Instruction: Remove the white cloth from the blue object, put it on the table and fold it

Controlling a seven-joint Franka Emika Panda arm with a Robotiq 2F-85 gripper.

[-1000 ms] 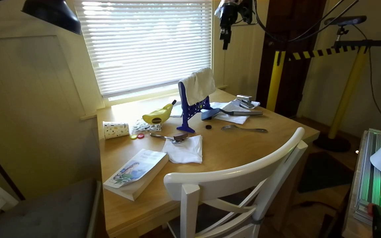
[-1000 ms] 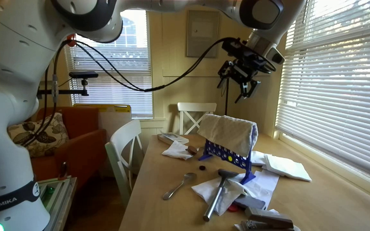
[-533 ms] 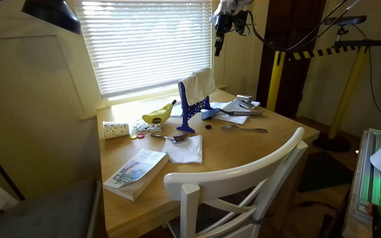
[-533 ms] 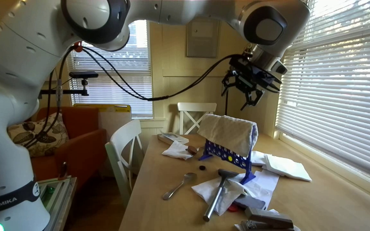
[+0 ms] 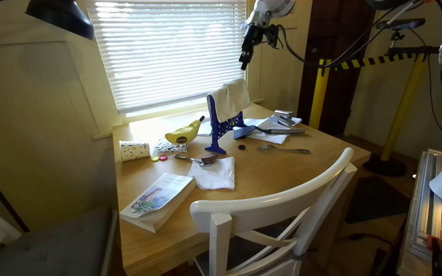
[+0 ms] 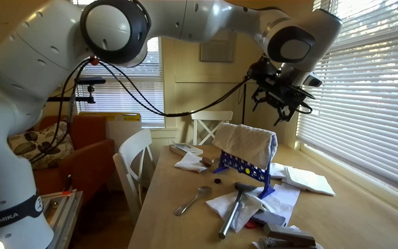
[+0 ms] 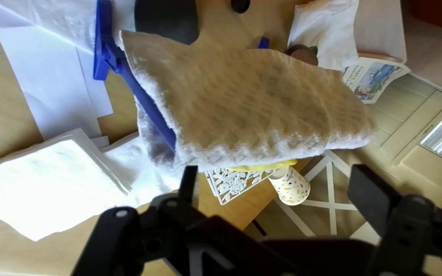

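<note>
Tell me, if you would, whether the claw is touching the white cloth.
Apart: both exterior views show the claw hanging above the white cloth, with a visible gap between them.

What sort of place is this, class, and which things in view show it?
Probably a home, perhaps its dining corner: a wooden table with a white chair standing at it, and an orange armchair with a patterned cushion nearby.

In both exterior views my pincer (image 6: 265,116) hangs above the cloth (image 6: 244,142), which drapes over the rack (image 5: 215,128) on the desk (image 5: 274,170). In an exterior view I have the cup (image 5: 134,150) and banana pouch (image 5: 183,134) left of the rack, a napkin (image 5: 216,177) before it, the book (image 5: 157,200) front-left, and the spoon (image 5: 283,149) to the right.
</note>
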